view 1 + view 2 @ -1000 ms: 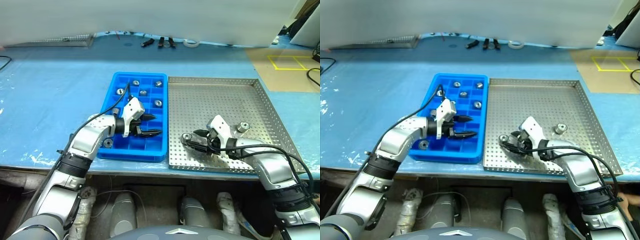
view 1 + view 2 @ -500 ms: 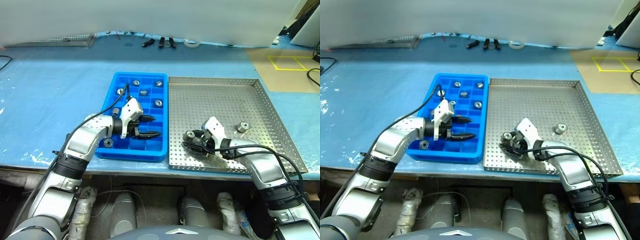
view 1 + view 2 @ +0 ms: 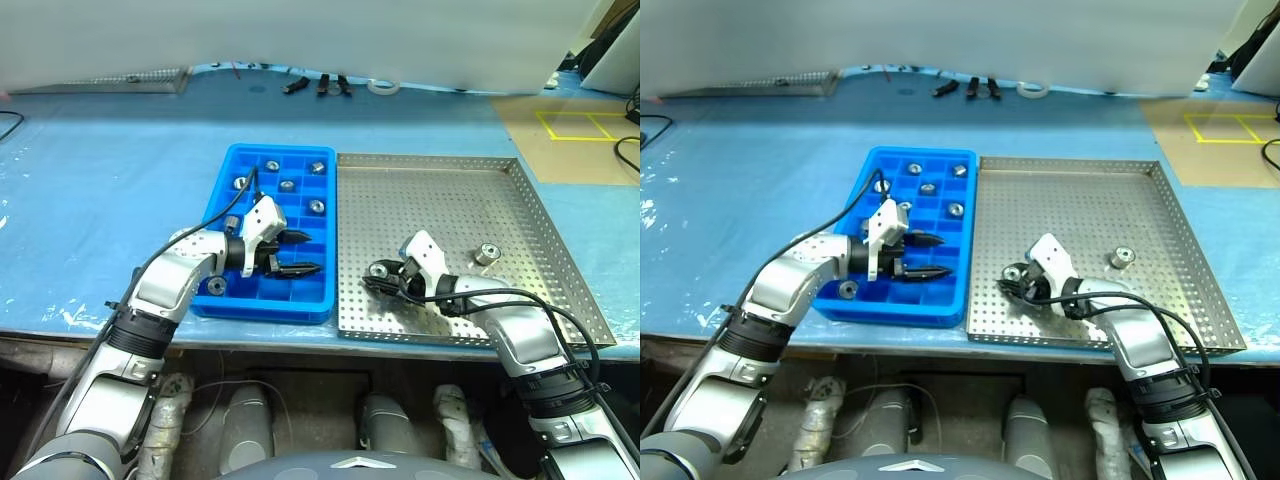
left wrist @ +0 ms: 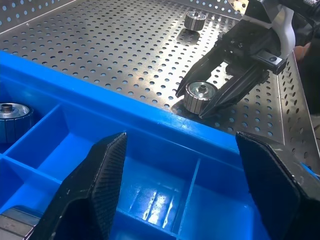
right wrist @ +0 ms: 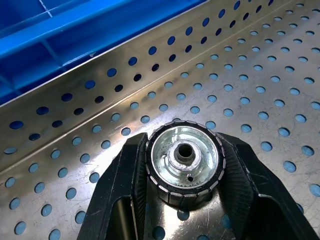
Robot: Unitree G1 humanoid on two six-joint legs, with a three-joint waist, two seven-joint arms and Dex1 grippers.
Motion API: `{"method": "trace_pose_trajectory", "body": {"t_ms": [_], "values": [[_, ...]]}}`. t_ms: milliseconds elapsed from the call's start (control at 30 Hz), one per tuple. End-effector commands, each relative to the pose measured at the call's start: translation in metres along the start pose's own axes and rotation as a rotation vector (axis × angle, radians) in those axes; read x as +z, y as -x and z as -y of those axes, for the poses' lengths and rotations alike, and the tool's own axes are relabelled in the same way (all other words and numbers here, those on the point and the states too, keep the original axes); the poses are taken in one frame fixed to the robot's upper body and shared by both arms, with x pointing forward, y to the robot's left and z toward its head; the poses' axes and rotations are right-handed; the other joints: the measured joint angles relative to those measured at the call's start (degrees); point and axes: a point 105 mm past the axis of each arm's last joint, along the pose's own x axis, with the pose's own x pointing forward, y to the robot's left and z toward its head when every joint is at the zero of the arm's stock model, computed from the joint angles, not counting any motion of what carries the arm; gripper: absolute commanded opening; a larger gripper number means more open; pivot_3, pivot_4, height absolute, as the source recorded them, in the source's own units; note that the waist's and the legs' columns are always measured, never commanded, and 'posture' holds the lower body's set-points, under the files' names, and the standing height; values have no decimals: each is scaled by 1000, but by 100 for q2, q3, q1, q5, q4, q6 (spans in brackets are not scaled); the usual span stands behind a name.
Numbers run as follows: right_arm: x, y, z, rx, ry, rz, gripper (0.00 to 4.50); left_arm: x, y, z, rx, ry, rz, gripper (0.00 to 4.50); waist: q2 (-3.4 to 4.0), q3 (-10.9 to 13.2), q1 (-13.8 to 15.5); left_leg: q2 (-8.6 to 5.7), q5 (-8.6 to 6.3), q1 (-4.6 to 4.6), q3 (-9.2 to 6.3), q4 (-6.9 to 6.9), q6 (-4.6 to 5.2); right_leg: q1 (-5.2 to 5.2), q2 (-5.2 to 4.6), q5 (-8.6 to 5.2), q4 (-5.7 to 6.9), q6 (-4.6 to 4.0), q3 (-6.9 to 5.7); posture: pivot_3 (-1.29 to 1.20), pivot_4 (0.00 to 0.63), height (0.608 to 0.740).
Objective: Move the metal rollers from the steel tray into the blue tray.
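Observation:
The steel tray [image 3: 430, 200] lies on the right, with the blue tray [image 3: 262, 309] against its left rim. My right gripper [image 3: 379, 273] is low over the steel tray's near left part, shut on a metal roller [image 5: 184, 162]. That roller sits between both fingers [image 5: 125, 185], hole up, and is also in the left wrist view [image 4: 199, 92]. Another roller [image 3: 487, 253] lies loose further right on the steel tray. Several rollers rest in the blue tray's compartments, such as one [image 3: 316, 206] near its middle. My left gripper [image 3: 312, 251] hovers open over the blue tray, holding nothing.
Small tools [image 3: 318, 85] and a tape roll [image 3: 381, 86] lie at the far side of the blue table sheet. The table's front edge runs just below both trays. A cable loops from each wrist.
My right gripper has closed its fingers around the roller on the steel tray. The left arm has stayed where it was.

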Motion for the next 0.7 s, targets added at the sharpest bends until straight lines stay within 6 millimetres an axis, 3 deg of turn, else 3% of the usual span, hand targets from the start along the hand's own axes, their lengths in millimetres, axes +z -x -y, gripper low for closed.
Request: {"method": "trace_pose_trajectory", "body": {"t_ms": [33, 200, 367, 500, 600, 700], "values": [[21, 5, 4, 6, 53, 63, 1636, 6, 5, 1, -2, -24, 17, 3686, 0, 0, -1, 0, 0, 0, 0, 0, 0, 0, 0, 0, 0, 0, 0, -115, 150, 740], [50, 2, 1, 46, 120, 120, 1636, 5, 13, 3, 5, -14, 20, 3686, 0, 0, -20, 2, 0, 1, 0, 1, 0, 0, 0, 0, 2, 0, 0, -65, 150, 740], [92, -16, -10, 131, 173, 207, 1636, 1, 29, -1, 88, -7, 12, 3686, 0, 0, -13, 8, 2, 0, -1, 0, -2, -6, 1, 2, 7, -3, -2, 19, 150, 740], [108, -31, -13, 163, 201, 234, 1636, -6, 46, -9, 195, 0, -7, 3686, 0, 0, 119, 10, 2, -2, -3, -2, -3, -5, 1, 1, 7, -5, -9, 105, 150, 740], [119, -46, -19, 210, 205, 250, 1636, -13, 70, -13, 305, 28, -13, 3686, 0, 0, 200, 9, 2, -8, -4, -1, -3, -8, 0, 1, 7, -5, -13, 165, 150, 740], [123, -56, -27, 258, 172, 259, 1636, -22, 85, -8, 364, 55, -31, 3686, 0, 0, 311, 11, 2, -9, -6, -4, -4, -10, 1, 0, 7, -5, -14, 234, 150, 740]]}}
